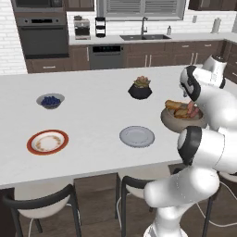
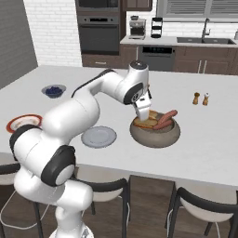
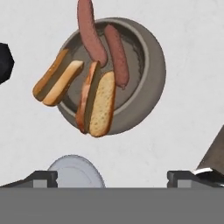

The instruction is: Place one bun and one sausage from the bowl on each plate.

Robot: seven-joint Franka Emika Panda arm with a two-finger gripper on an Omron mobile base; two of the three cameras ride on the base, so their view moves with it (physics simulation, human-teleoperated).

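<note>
In the left base view, the bowl (image 1: 183, 119) is seen on the white counter (image 1: 92, 125), partly hidden behind the white arm. Buns and sausages are piled in it: a bun (image 1: 175, 105) lies at its left side and a sausage (image 1: 191, 110) beside it. The grey plate (image 1: 137, 136) lies just left of the bowl, nearer the counter's front edge. The orange-rimmed plate (image 1: 47, 141) lies well apart to the left. A small bowl of blue berries (image 1: 50, 100) and a black plant pot (image 1: 140, 88) are set farther back. The gripper itself cannot be made out here behind the arm.

In the right base view, the gripper (image 2: 143, 113) is held over the near-left rim of the bowl (image 2: 155, 131), pointing down. Two sausages (image 2: 166, 120) are laid across the bowl's top, and a bun (image 2: 145, 122) is seen just beneath the hand. The grey plate (image 2: 98, 136) lies beside the bowl, and the orange-rimmed plate (image 2: 21, 123) is partly hidden by the arm. Two small shakers (image 2: 201, 98) stand farther back.

In the hand view, the fingers (image 3: 41, 178) are spread wide apart and nothing is held between them. Above them the bowl (image 3: 151, 65) is seen with two buns (image 3: 97, 103) overhanging its rim and two sausages (image 3: 90, 31) beside them. The edge of the grey plate (image 3: 75, 172) is seen between the fingertips.
</note>
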